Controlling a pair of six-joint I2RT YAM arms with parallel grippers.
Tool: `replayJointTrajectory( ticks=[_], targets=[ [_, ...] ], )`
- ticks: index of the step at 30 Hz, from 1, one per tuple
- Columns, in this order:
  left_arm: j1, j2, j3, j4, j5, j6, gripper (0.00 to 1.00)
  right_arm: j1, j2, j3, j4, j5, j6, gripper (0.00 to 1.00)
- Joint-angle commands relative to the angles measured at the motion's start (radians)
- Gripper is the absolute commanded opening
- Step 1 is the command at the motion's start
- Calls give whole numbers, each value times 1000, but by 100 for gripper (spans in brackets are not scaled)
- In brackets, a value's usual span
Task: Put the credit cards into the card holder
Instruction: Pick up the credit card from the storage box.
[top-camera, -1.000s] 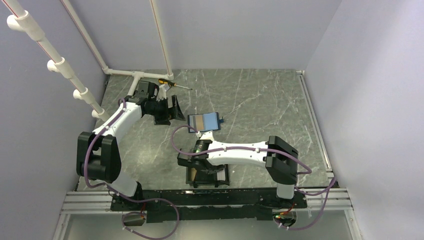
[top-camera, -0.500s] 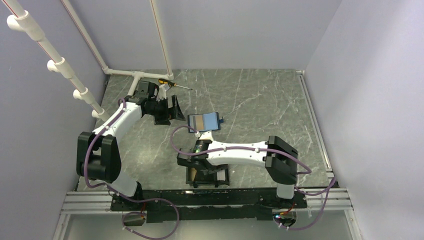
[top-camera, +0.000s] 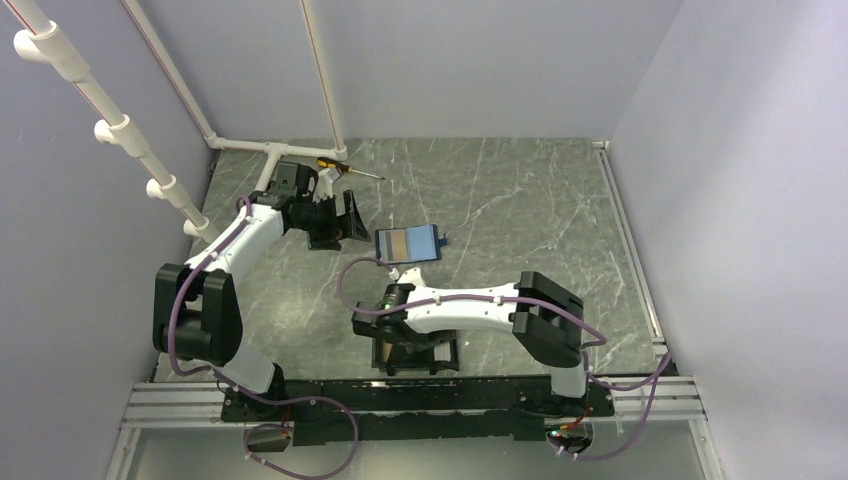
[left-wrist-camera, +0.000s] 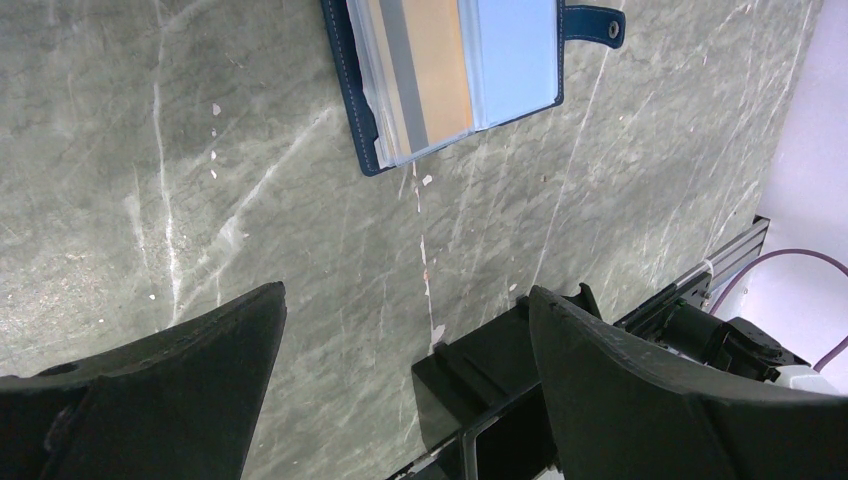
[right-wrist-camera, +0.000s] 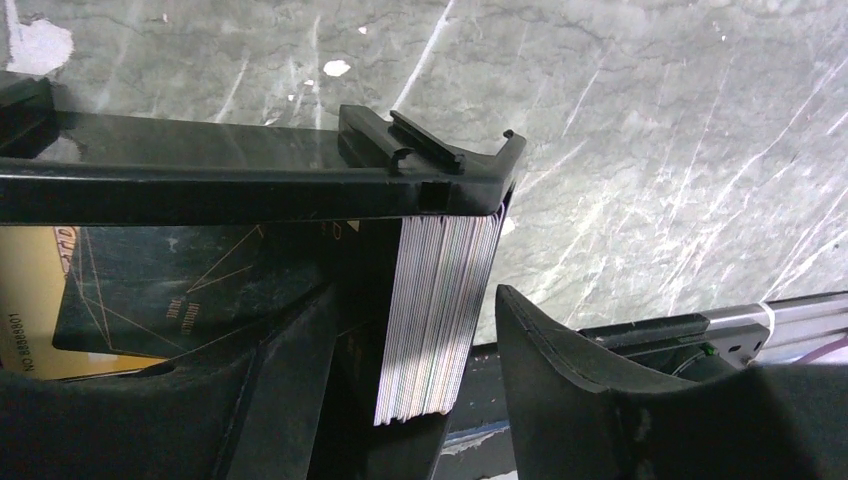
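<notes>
**Cards at the tray.** Across the grey marbled table (top-camera: 520, 200), the right arm (top-camera: 470, 300) stretches leftward along the near edge. Its right gripper (right-wrist-camera: 415, 295) is at the card tray (right-wrist-camera: 200, 180), jaws spread and clamping nothing. Between the jaws, a stack of credit cards (right-wrist-camera: 440, 300) stands on edge at one end of the black tray. One finger is just beside the stack and the other stands clear of it. A single gold card (right-wrist-camera: 30, 300) lies flat toward the tray's other end; whether it is inside or just beside cannot be told.

The left arm (top-camera: 250, 225) is at the far left, with its left gripper (left-wrist-camera: 405, 295) wide open and empty. Just to its right, a dark blue wallet (top-camera: 407, 243) lies open with its long axis across the table. A tan panel inside may be another card. If so, the left gripper is the nearer one, and the tray lies toward the near edge from there. Open table runs to the right and behind the wallet, while the tray sits close to the near rail. A screwdriver (top-camera: 345, 168) lies near the far left corner.
</notes>
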Motion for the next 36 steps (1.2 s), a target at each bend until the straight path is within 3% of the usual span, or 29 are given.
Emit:
replayJointTrajectory(
  ticks=[1, 8, 15, 25, 36],
  targets=[
    [-2, -30, -1, 4, 16, 39, 97, -3, -6, -9, -39, 28, 40, 59],
    [-2, -27, 1, 4, 17, 40, 97, -2, -30, 16, -89, 52, 63, 48],
    [-2, -25, 1, 3, 16, 40, 97, -1, -26, 43, -125, 66, 66, 44],
    [-2, -22, 2, 3, 19, 41, 97, -1, -31, 49, -156, 72, 78, 46],
    [-2, -20, 2, 3, 17, 41, 97, 4, -29, 65, -168, 71, 77, 31]
  ],
)
